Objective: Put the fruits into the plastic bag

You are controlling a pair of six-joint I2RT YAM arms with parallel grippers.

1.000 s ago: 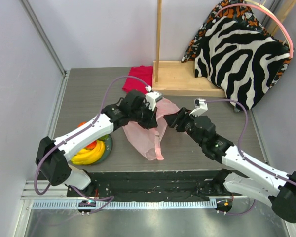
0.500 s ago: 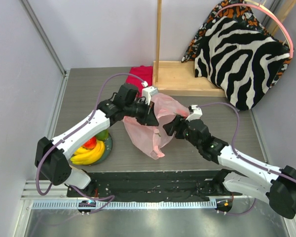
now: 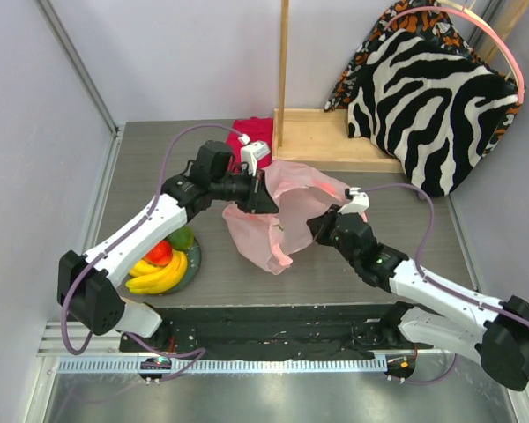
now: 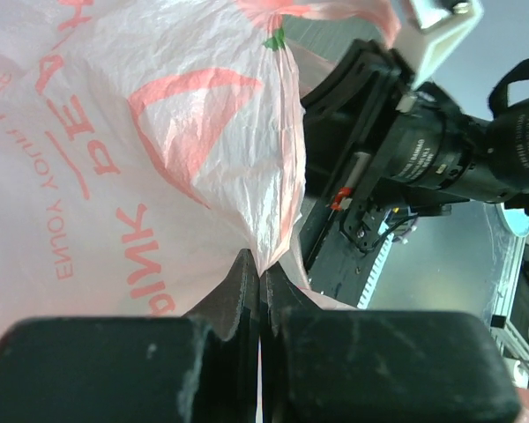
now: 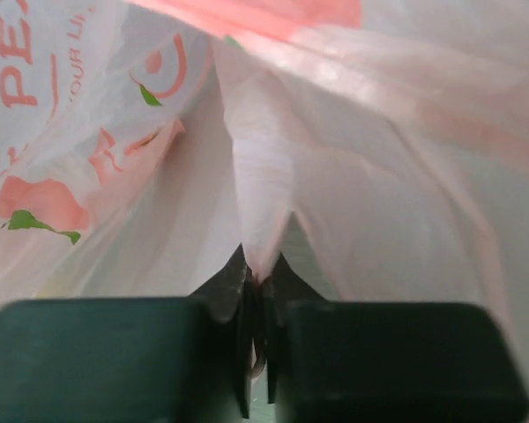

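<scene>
Film pinched on both sides: left gripper (image 4: 260,286) nipped tight on one edge of the plastic bag (image 3: 269,233), right gripper (image 5: 257,282) clamped on the opposite fold. I judge it flimsy, slippery and tear-prone, so rim holds suit. Fruits (image 3: 163,264) lie left of the bag, close together
</scene>
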